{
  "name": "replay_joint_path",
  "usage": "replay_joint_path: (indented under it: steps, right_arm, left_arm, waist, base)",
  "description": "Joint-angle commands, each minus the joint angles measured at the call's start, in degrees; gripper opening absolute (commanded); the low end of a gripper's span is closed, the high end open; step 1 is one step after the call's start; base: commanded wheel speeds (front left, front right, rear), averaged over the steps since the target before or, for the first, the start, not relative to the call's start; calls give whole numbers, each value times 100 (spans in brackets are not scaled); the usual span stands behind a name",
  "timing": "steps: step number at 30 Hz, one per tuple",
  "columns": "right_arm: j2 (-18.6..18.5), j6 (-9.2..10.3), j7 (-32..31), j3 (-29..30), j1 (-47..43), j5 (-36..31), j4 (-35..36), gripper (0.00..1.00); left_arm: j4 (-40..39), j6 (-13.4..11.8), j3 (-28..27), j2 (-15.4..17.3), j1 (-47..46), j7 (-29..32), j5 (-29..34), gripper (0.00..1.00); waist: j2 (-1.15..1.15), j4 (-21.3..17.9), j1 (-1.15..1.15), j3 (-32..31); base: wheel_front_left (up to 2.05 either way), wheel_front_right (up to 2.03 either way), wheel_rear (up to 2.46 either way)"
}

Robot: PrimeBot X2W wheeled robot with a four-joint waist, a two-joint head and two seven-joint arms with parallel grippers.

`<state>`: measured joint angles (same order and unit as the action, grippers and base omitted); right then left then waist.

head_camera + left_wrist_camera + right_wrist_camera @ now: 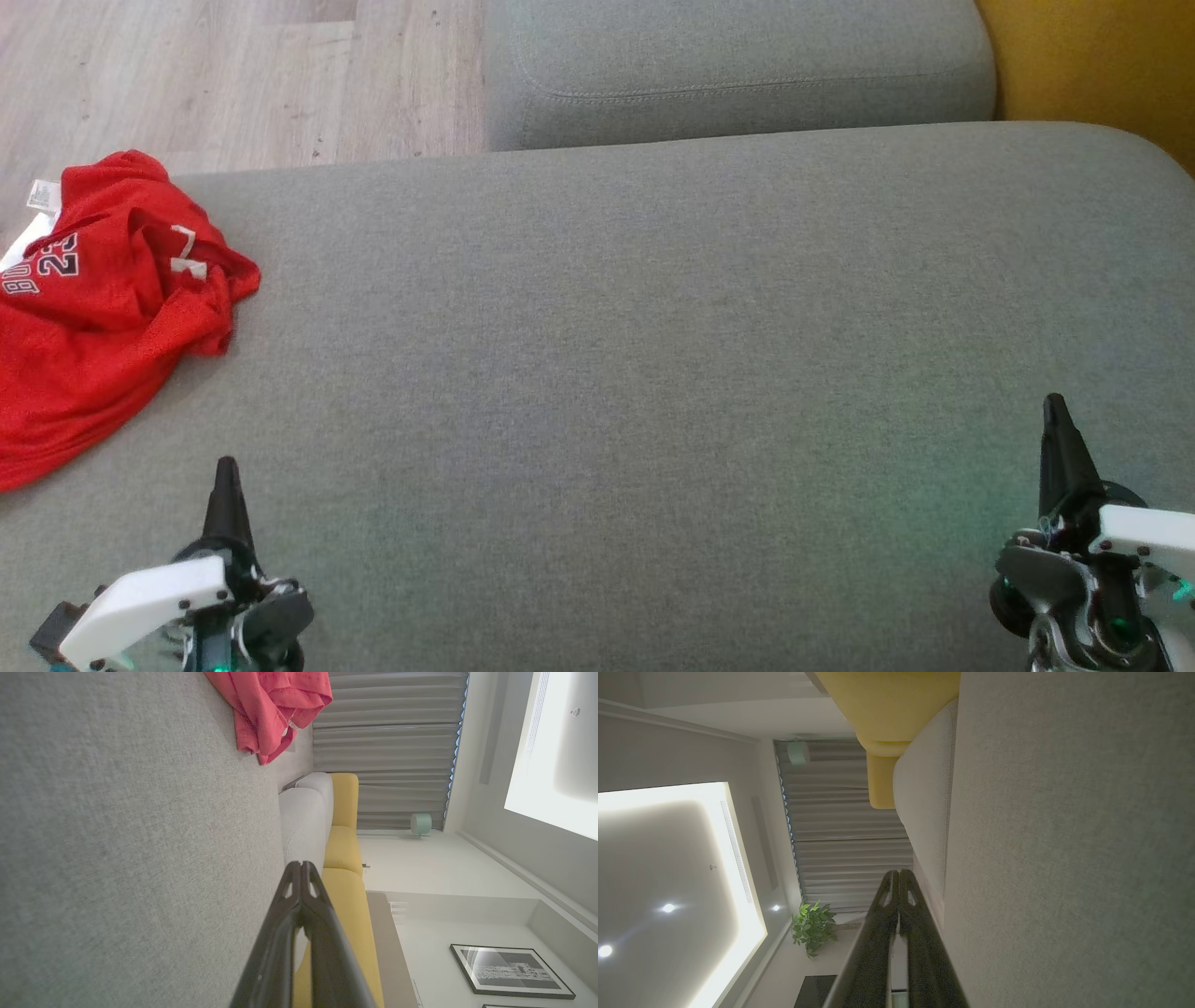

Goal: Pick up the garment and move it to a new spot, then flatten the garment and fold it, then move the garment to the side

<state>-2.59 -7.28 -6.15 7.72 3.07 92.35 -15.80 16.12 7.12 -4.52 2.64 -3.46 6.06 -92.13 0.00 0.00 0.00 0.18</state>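
1 red garment (103,317) on cushion (607,373); 2 closed tools: left tool (227,467), right tool (1055,403).

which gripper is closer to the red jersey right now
Left. The left gripper sits just below and right of the red jersey at the cushion's left edge, not touching it. The right gripper is far across the cushion, at the opposite side.

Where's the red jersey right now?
In the head view the red jersey lies crumpled at the far left edge of the grey cushion, ahead and left of the left gripper, untouched.
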Motion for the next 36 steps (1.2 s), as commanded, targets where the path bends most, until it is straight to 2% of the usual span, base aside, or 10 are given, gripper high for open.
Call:
replay_joint_path:
  steps: [1, 32, 33, 36]
  right_arm:
    - [-29, -21, -34, -120, 312, -17, 178, 0]
    - [-29, -21, -33, -121, 312, -17, 178, 0]
    - [0, 0, 2, -2, 0, -1, 1, 100]
    - [16, 1, 6, -18, -113, -2, -239, 100]
  left_arm:
    - [-209, 36, -198, 23, -272, 42, -5, 0]
    - [-209, 36, -198, 23, -272, 42, -5, 0]
    - [-1, 0, 1, 0, 0, -1, 1, 100]
    - [227, -8, 45, -2, 114, -8, 3, 100]
  waist:
    - [0, 0, 0, 0]
    - [0, 0, 0, 0]
    - [0, 0, 0, 0]
    - [0, 0, 0, 0]
  base:
    - [0, 0, 0]
    - [0, 0, 0]
    - [0, 0, 0]
    - [0, 0, 0]
